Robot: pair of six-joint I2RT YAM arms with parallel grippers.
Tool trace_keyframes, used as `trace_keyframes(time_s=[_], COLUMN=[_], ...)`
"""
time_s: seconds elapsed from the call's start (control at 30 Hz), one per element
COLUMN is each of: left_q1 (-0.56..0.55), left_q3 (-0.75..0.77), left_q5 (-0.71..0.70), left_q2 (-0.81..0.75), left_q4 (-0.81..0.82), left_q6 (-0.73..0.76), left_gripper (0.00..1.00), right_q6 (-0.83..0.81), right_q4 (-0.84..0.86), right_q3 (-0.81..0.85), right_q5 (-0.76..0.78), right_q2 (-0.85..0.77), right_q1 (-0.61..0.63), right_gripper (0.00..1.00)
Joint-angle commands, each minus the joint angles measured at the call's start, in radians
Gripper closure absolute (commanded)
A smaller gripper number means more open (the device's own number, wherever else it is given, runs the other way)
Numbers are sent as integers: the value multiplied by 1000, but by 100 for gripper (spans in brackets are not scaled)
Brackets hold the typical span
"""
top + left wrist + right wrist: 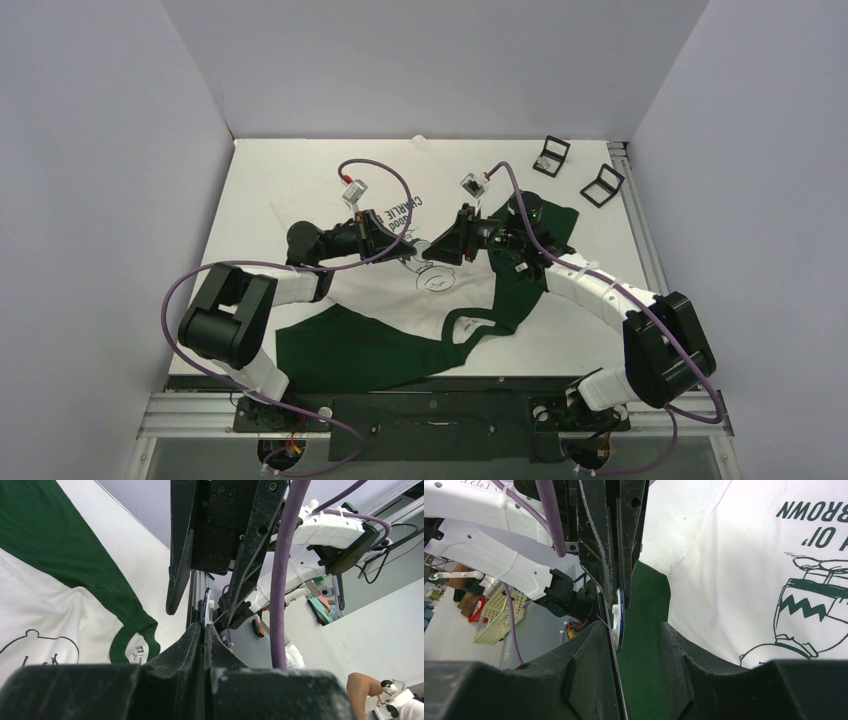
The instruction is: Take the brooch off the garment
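The garment, a white T-shirt with dark green sleeves and a printed cartoon face, lies spread on the table; it also shows in the left wrist view and the right wrist view. My two grippers meet tip to tip over its chest print. My left gripper is shut on the brooch, a thin white and blue disc seen edge-on. My right gripper is open, its jaws either side of the brooch, which sits close to its left finger.
Two small black open cases lie at the back right of the white table. Grey walls close in on three sides. Purple cables loop over both arms.
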Motion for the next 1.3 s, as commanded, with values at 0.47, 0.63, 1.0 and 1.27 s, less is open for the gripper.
trace_keyframes(time_s=[0.47,0.63,1.0,1.27], left_q1=[-4,-14,-32,-40], left_q3=[-14,-17,-16,-14], left_q5=[-18,-28,-41,-37], left_q2=[-38,-86,-128,-126], left_q4=[-9,-109,-213,-216], left_q6=[86,176,270,282], left_gripper=[100,100,100,100], right_q6=[10,32,60,66], right_q4=[59,58,31,-1], right_q3=[22,20,31,48], right_q5=[19,47,120,140], right_q2=[22,28,48,62], right_q1=[11,11,8,9], right_gripper=[72,74,85,88])
